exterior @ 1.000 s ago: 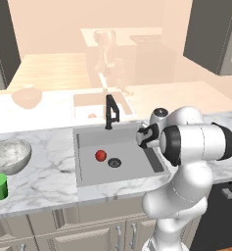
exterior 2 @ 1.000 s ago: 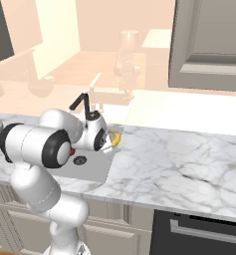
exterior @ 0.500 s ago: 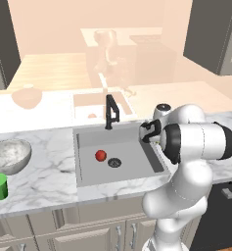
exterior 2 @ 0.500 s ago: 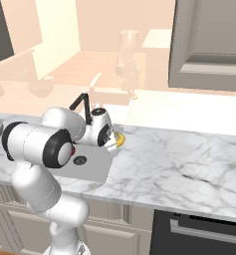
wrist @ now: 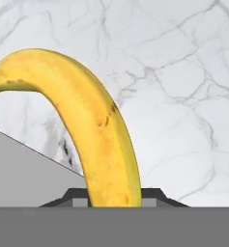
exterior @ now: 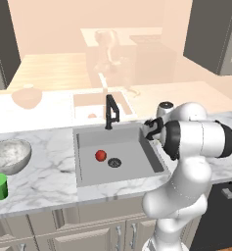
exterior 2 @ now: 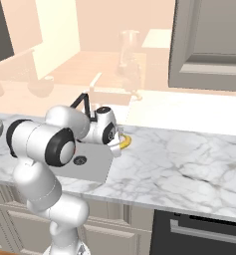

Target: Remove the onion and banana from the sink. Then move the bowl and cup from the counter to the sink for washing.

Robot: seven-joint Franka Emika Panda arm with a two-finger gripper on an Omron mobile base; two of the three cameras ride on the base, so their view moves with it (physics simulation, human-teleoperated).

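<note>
You see the hand (exterior 2: pixel 115 144) clamped on the curved yellow banana (wrist: pixel 89 130), centre frame in the hand view, over the white marble counter (wrist: pixel 183 87) beside the grey recessed sink (exterior: pixel 137 166). The banana's long axis arcs from the fingers at bottom centre up to its tip at upper left. Released too near the rim, it may roll back in. The glossy red onion (exterior: pixel 101 156) lies beside the drain.

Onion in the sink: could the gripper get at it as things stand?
Probably not yet: the gripper is shut on the banana over the counter. The onion itself lies uncovered in the sink.
</note>
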